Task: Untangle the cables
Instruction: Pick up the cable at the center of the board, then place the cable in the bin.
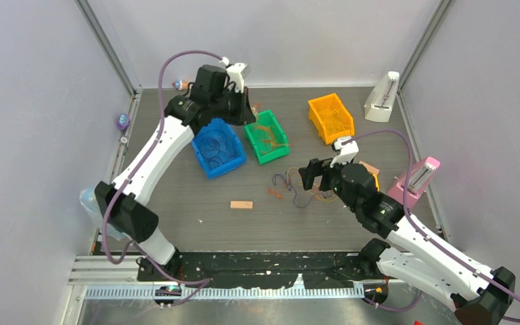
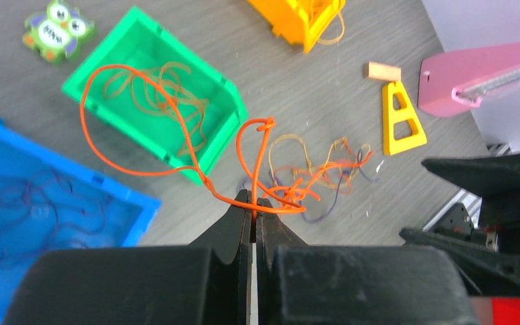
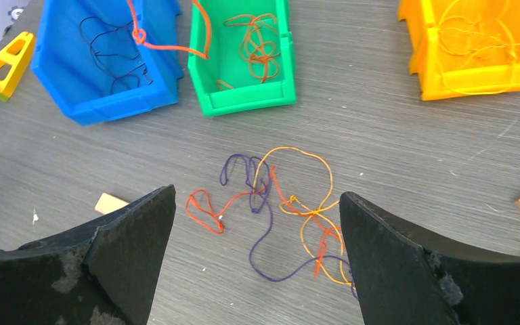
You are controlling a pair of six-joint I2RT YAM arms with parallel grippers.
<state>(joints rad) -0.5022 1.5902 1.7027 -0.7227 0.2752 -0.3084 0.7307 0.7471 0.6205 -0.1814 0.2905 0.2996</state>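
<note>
Left gripper is pinched tight on a single orange cable. It holds the cable in the air at the far side of the table, over the gap between the blue bin and the green bin. The strand springs out of the closed jaws in two open loops, with a small knot at the top of the shorter one.

Dark blue strands lie coiled in the blue bin. Just beside it, the green bin holds a few orange-brown strands.

In front of the green bin, flat on the grey table, lies a loose tangle of purple, yellow, orange and red cables. A small wooden block sits near it on the left.

Further right and further back, the orange bin has thin yellow strands in it.

Right gripper hovers over the tangle with its fingers spread wide, grasping nothing.
</note>
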